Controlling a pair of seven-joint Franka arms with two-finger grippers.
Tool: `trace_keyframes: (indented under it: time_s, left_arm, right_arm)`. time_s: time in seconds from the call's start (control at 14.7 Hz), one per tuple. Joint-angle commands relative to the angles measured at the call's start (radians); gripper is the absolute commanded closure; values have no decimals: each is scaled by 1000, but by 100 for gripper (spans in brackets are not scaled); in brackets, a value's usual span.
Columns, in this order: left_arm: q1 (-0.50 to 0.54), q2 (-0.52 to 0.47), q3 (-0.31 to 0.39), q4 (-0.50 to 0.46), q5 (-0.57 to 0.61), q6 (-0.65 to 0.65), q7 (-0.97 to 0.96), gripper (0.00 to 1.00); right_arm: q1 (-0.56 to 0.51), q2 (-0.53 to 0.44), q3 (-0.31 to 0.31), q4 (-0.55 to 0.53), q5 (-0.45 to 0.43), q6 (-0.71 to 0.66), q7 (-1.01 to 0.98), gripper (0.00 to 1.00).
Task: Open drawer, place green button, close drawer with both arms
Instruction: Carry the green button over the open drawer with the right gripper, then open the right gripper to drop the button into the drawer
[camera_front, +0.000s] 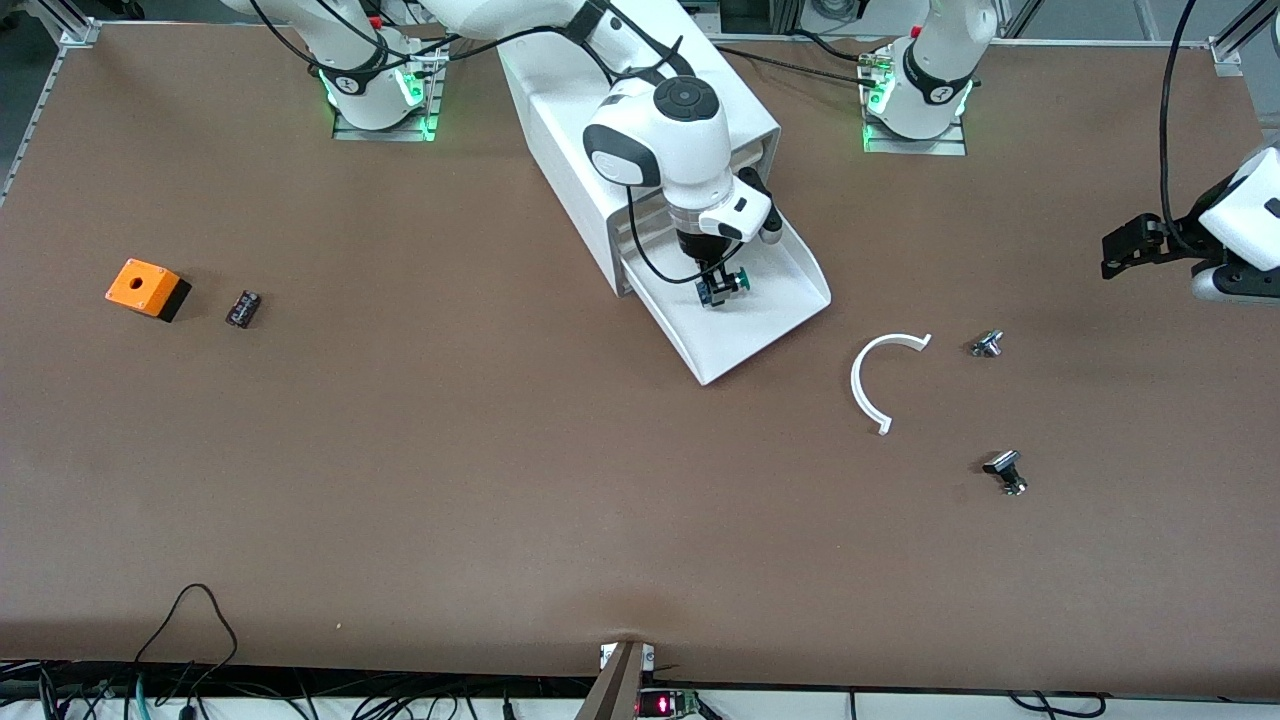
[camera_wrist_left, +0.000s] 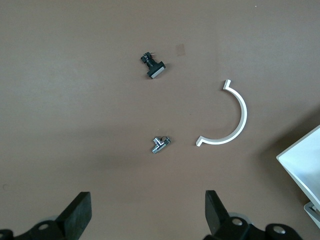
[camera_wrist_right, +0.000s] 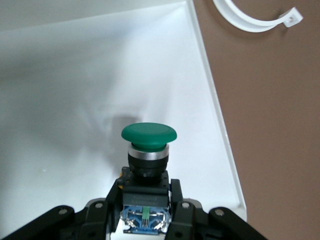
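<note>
no readable text, labels, brands or numbers on anything in view

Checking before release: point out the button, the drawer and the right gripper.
button (camera_wrist_right: 148, 134): right wrist view, green cap.
drawer (camera_front: 790, 265): front view, bare tray floor.
right gripper (camera_front: 718, 285): front view, between its fingertips.

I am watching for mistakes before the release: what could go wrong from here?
1. The right gripper holds the button over the drawer, above its floor; if dropped from there, its round cap may let it roll or bounce.
2. The drawer's open end has only a low lip, so the button might slide out.
3. The left gripper waits open at the table's end, leaving a long reach for closing.
</note>
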Motion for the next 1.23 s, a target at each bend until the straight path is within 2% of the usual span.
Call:
trace_keyframes:
  time_s: [0.0,0.2,0.27,0.34,0.41,0.48,0.75,0.89,0.95,1.16]
  left_arm:
    - [-13,6,8,22,21,-16,-15,0]
    - [-13,6,8,25,18,-17,-15,0]
    - [-13,6,8,26,18,-19,-15,0]
    - [-13,6,8,27,18,-17,-15,0]
    - [-13,6,8,27,17,-17,-14,0]
    - [-13,8,8,27,17,-17,-8,0]
    - [-13,8,0,29,17,-17,-14,0]
    - [-15,9,-3,35,17,-17,-14,0]
    - [-16,12,-3,44,15,-17,-14,0]
    - [-27,12,-6,52,18,-20,-12,0]
  right_arm:
    - [49,49,-50,29,-29,6,-12,70]
    - [60,78,-59,32,-44,25,-9,63]
    - [60,83,-62,32,-40,35,0,50]
    - [60,87,-62,32,-38,37,17,46]
    - [60,88,-62,32,-37,37,49,34]
    - [60,88,-62,31,-38,37,77,0]
    - [58,74,-62,61,-40,28,88,0]
    - [41,26,-62,71,-29,5,106,0]
    - [17,0,-62,71,-2,-12,124,0]
    - [-55,-87,-62,71,181,-49,140,0]
